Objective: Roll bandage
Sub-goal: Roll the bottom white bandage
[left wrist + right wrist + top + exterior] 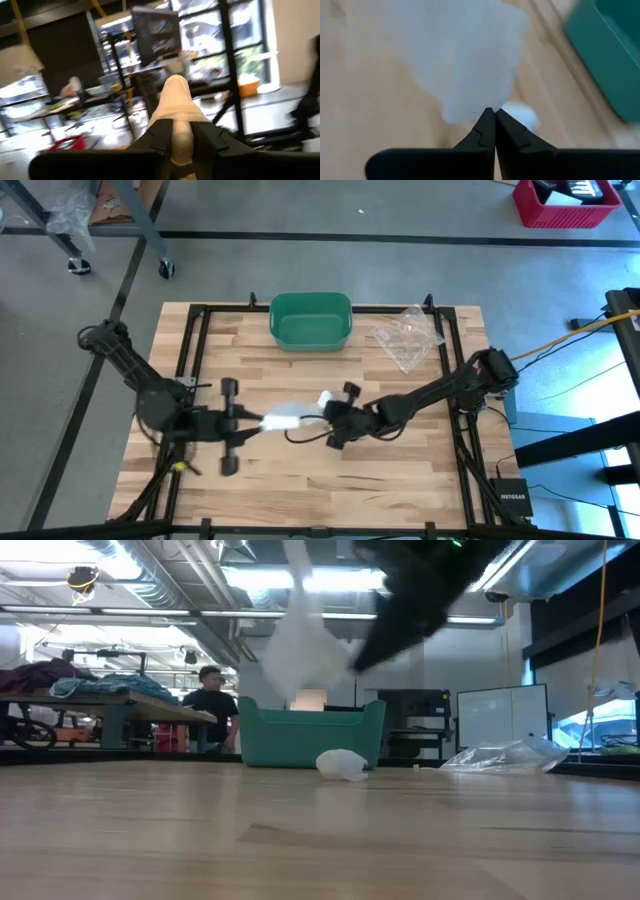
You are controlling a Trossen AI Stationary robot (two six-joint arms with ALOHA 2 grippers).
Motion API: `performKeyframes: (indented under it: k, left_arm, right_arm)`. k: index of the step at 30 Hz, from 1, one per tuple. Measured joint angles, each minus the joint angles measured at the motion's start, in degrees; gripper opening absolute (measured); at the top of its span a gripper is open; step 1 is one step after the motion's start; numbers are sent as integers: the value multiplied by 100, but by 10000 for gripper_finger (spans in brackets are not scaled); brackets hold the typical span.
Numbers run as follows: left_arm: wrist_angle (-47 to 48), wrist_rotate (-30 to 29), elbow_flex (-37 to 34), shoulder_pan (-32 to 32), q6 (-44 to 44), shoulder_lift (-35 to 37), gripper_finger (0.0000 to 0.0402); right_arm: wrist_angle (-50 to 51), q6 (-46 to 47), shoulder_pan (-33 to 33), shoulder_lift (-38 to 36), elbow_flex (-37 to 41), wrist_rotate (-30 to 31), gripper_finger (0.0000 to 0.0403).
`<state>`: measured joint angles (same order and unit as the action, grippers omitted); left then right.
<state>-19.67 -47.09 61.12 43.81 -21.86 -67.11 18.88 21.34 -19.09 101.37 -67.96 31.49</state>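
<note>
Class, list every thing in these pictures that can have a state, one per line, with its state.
Bandage: partly unrolled, lifted off the table, held between both claws.
Left claw: shut on bandage.
Right claw: shut on bandage edge.
Green bin: upright, open, looks empty.
Plastic bag: crumpled, lying on the table.

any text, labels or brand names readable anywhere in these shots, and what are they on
"NETGEAR": on the small black box on the table's near right corner, just legible in the high view.
Nothing else is readable: the green bin, bandage and clear plastic bag show no print.
</note>
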Motion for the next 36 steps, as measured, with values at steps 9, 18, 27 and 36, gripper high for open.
performKeyframes:
  k: [9,18,27,36]
  left_arm:
    - [-127,3,2,1273,-497,331,41]
    - [-344,15,2,1625,-1100,326,41]
    - [-240,-83,2,1209,-899,258,41]
    - [-222,-358,2,1094,-658,258,41]
  right_arm:
    - [2116,1125,30,-80,293,676,2]
    - [1996,1599,193,-76,496,609,20]
    - [1921,1353,181,-101,332,-326,123]
    - [2409,730,-393,-840,-31,-1551,219]
